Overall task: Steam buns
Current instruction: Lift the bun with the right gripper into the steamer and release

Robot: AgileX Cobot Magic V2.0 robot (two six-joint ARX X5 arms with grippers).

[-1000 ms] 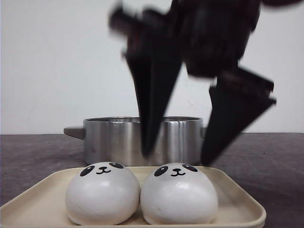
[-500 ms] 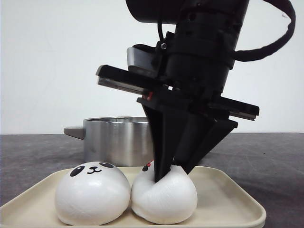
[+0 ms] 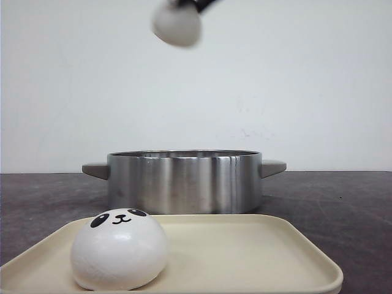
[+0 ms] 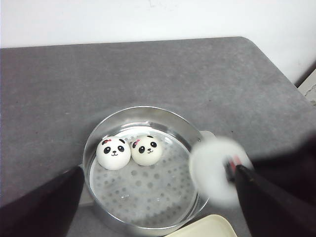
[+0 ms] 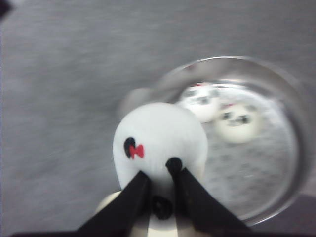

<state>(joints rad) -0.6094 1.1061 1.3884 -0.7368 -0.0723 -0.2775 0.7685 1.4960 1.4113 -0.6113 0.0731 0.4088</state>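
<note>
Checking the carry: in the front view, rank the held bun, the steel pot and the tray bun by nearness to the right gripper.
1. White panda bun, held in the right gripper, top of view.
2. Round steel steamer pot, below, mid-table.
3. White panda bun on the beige tray, lowest, left.

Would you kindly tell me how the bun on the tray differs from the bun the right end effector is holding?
The tray bun rests free on the beige tray; the held bun is pinched aloft by the right end effector. The tray bun looks round and sharp, the held bun blurred. Both are white pandas.
</note>
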